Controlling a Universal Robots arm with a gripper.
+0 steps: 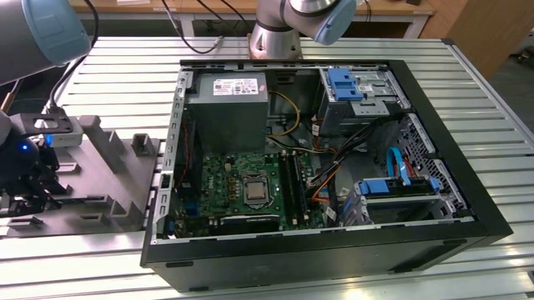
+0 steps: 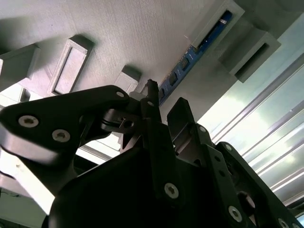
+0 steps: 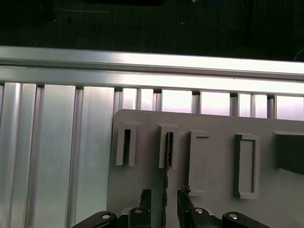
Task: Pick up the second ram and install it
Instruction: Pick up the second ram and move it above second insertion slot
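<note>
Dark gripper (image 3: 164, 194) fingers (image 3: 145, 197) sit closest to the lens in both wrist views. They are spread apart, one on each side of the second ram (image 3: 166, 183), with a sliver of daylight on each side, so nothing is pinched. The second ram stands on its edge in a raised slot of the grey printed holder (image 3: 218, 124). In the second wrist view its blue board with dark chips (image 2: 195, 53) runs along that slot toward the fingertips. More raised slots (image 3: 126, 147) line up beside it on the holder, close to either finger.

In the exterior view the holder (image 1: 109, 187) lies on the slatted aluminium table (image 1: 125, 69) at nine o'clock from the open computer case (image 1: 334, 253), just beside it. The robot arm (image 1: 46, 28) reaches down over the holder's far end, toward the exterior view's left.

Inside the case, the motherboard (image 1: 234, 181) lies at about seven o'clock, with the processor socket (image 1: 252, 189) near its middle. The power supply (image 1: 225, 106) sits at eleven o'clock and a blue drive caddy (image 1: 344, 84) at one o'clock. Orange cables (image 1: 321, 187) and a blue cable (image 1: 396, 165) crowd the space at three o'clock from the board. The case's metal side wall (image 1: 172, 156) stands between the holder and the motherboard.
</note>
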